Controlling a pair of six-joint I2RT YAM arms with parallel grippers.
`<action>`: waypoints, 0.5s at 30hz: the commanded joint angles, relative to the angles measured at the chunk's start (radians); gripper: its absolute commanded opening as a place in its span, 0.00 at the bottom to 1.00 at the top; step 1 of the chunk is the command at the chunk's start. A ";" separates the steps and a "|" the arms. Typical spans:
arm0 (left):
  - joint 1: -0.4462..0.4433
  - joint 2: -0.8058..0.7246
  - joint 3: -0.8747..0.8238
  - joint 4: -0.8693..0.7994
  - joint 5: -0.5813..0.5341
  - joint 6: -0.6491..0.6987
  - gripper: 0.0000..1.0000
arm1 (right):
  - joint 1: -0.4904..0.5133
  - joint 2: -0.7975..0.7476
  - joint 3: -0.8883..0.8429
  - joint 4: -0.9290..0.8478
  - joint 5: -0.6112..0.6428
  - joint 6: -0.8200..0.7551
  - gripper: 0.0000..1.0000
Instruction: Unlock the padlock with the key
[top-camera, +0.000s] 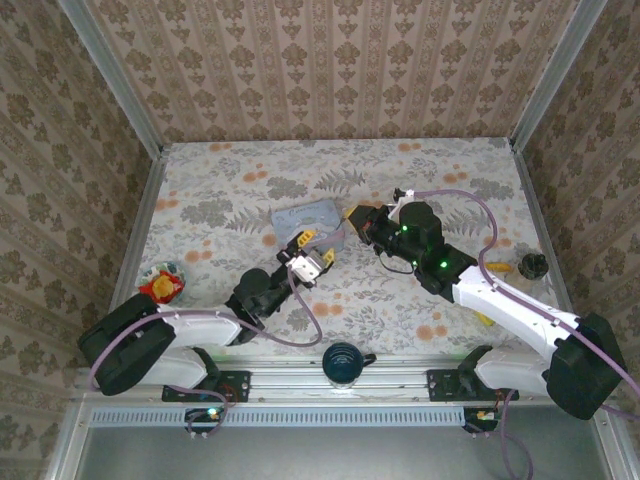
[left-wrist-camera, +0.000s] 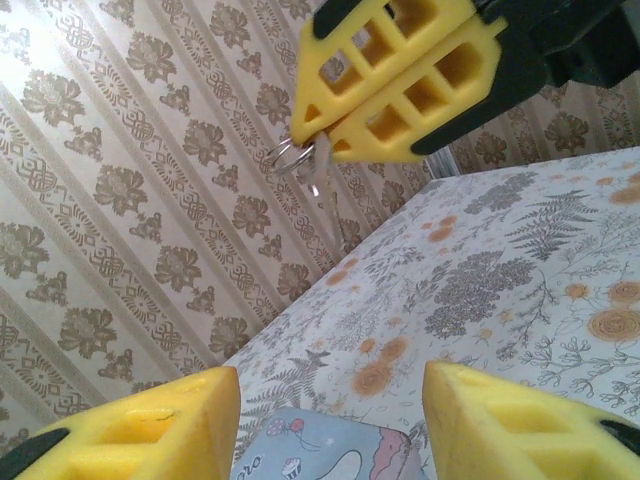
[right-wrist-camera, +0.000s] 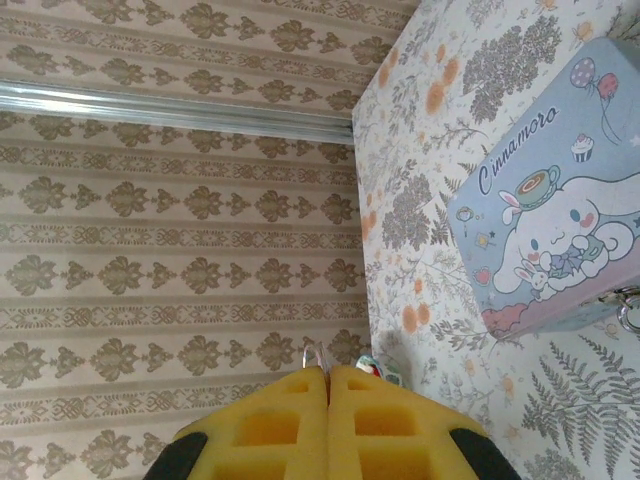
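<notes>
Key (left-wrist-camera: 321, 182) hung on its ring (left-wrist-camera: 288, 156) from the right gripper's (left-wrist-camera: 322, 135) fingers, pressed shut.
The left gripper's (left-wrist-camera: 330, 400) fingers stood apart, empty, near the pale blue tin (right-wrist-camera: 550, 230) on the tabletop (left-wrist-camera: 520, 260); a metal loop (right-wrist-camera: 630, 311) at the tin's edge could not be told as the padlock.

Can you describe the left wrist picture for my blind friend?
The right tool pinches a silver key on a ring, dangling before patterned wallpaper. Below, the left tool stands open over a pale blue tin.
</notes>
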 joint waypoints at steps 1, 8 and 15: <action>0.015 0.019 0.035 0.048 0.043 -0.043 0.51 | 0.007 -0.012 -0.011 0.024 0.043 0.014 0.00; 0.026 0.093 0.116 0.047 0.080 -0.047 0.45 | 0.008 -0.008 -0.010 0.021 0.048 0.022 0.00; 0.027 0.159 0.195 0.045 0.080 -0.052 0.33 | 0.011 -0.005 0.002 0.012 0.048 0.023 0.00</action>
